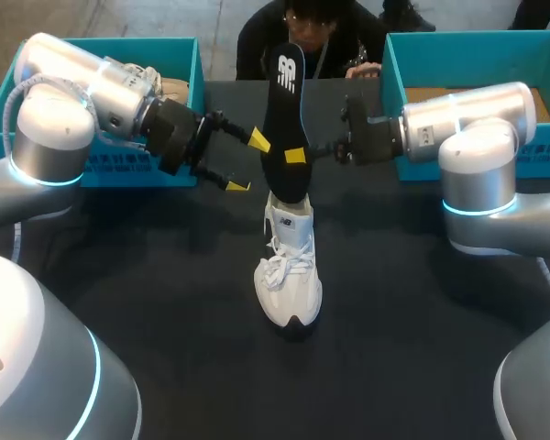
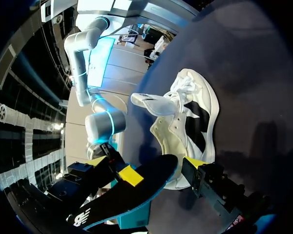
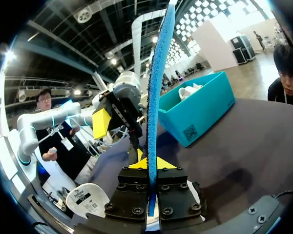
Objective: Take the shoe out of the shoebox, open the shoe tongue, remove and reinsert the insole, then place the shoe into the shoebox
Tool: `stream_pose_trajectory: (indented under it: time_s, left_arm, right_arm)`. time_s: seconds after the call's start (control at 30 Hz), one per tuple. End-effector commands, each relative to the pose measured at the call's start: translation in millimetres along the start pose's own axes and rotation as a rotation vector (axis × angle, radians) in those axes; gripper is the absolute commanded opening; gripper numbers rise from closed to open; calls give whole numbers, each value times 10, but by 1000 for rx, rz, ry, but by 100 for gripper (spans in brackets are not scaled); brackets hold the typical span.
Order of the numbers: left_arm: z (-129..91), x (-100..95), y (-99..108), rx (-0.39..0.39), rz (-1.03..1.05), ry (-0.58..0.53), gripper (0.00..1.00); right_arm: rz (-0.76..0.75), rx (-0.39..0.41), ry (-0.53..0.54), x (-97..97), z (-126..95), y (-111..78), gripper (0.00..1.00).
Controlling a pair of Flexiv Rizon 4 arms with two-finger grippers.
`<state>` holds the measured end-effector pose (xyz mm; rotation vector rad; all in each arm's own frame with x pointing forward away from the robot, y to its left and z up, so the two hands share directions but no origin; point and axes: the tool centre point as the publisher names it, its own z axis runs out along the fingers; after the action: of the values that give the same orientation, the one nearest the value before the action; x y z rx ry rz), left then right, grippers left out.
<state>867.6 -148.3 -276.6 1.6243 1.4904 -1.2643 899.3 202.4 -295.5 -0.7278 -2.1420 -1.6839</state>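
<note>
Pinched between the fingers of the right gripper [image 3: 149, 163], the insole [image 3: 156, 87] stands on edge, rising straight up from the yellow tips, black on one face and blue on the other. Just beside it, on the far side from this hand, the left gripper [image 1: 247, 163] hangs with its fingers spread and nothing held. Below the right gripper, the white shoe [image 1: 289, 266] stands on the table [image 1: 422, 348], laces loose. The insole's lower end meets the shoe's opening; whether it sits inside I cannot tell. One teal shoebox [image 1: 119, 165] lies behind the left gripper, a second shoebox [image 1: 394, 64] behind the right.

I judge the step in hand to be the insole's removal or its return. Reinserting calls for tilting the toe end down into the opening while the left gripper steadies the shoe.

As for writing, a white logo marks the insole's upper end, a small mark sits on the tongue, and a code square shows on the first shoebox's wall; the tongue's mark reads NB.
</note>
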Motion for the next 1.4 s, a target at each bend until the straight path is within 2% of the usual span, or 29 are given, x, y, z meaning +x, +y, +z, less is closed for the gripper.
stream_pose_trajectory:
  time_s: [0.03, 0.4, 0.53, 0.67, 1.0, 1.4]
  left_arm:
    - [25, 41, -20, -3, -8, 1, 100]
    - [28, 45, -21, -9, -7, 13, 100]
    - [-2, 60, 17, -45, 11, 12, 100]
    - [-8, 69, 87, -47, 9, 10, 100]
    - [-21, 0, 222, 10, 26, 62, 100]
    - [-20, -45, 221, 27, 41, 84, 100]
  right_arm:
    - [-9, -5, -8, -6, 27, -32, 0]
    - [-39, 7, -16, -19, 91, -199, 0]
    - [-60, 13, -21, -25, 111, -237, 0]
    - [-58, 19, -24, -30, 112, -262, 0]
    - [-48, 29, -29, -9, 90, -308, 0]
    - [-52, 45, -37, -30, 107, -378, 0]
